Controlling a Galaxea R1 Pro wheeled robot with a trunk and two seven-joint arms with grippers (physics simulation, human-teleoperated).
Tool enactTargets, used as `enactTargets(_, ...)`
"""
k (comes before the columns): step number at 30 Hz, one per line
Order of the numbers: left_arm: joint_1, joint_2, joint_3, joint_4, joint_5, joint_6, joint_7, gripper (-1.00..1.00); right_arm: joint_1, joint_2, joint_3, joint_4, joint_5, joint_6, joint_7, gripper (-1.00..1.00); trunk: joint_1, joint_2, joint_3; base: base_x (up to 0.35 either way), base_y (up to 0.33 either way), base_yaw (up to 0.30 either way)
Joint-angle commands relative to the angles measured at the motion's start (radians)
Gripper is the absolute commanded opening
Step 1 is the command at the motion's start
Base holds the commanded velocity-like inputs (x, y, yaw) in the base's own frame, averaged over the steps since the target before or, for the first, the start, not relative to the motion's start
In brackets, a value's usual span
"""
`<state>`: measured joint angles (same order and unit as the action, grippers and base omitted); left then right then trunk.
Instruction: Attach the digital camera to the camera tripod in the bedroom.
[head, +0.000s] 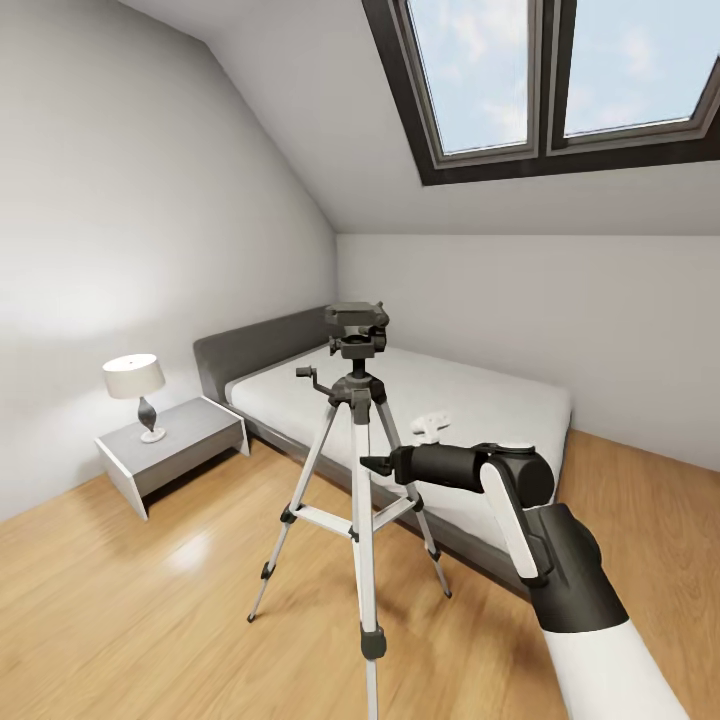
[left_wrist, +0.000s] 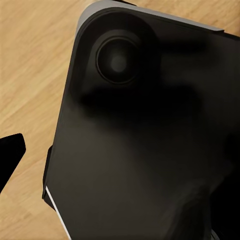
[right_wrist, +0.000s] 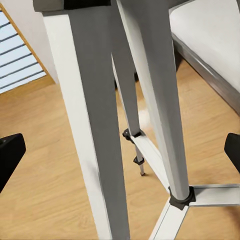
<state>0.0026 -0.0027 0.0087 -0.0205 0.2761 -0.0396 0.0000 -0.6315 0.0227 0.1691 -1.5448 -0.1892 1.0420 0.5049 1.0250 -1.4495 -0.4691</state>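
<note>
One camera tripod (head: 358, 470) stands on wood floor (head: 150, 590), frame centre, before the bed (head: 480, 400). Right gripper (right_wrist: 120, 150) jaws wide open, empty, beside its legs. Left jaws: cannot tell.

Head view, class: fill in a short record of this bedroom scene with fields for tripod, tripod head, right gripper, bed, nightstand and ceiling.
tripod: tripod stands upright on the wood floor, in front of the bed
tripod head: bare, no camera mounted on it
right gripper: right gripper close beside the tripod's legs, below its head; fingers apart in the right wrist view, holding nothing
bed: low grey bed in the corner, nothing on it
nightstand: nightstand left of the bed, carrying a lamp
ceiling: sloped, with skylights
</note>
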Motion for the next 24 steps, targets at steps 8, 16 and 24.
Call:
enactTargets(8, 0.000, 0.000, 0.000, -0.001, 0.005, -0.002, 0.000, 1.00, -0.001, 0.000, 0.000, 0.004, -0.005, 0.005, 0.003, 1.00, 0.000, 0.000, -0.001, 0.000, 0.000, 0.000)
enactTargets(16, 0.000, 0.000, 0.000, -0.001, 0.005, -0.002, 0.000, 1.00, 0.012, 0.005, 0.036, 0.032, -0.005, 0.005, 0.000, 1.00, 0.000, 0.000, -0.001, 0.000, 0.000, 0.000)
enactTargets(24, 0.000, 0.000, 0.000, -0.001, 0.005, -0.002, 0.000, 1.00, 0.016, 0.004, 0.125, 0.149, 0.008, -0.001, -0.017, 1.00, 0.000, -0.001, -0.001, 0.000, 0.000, 0.000)
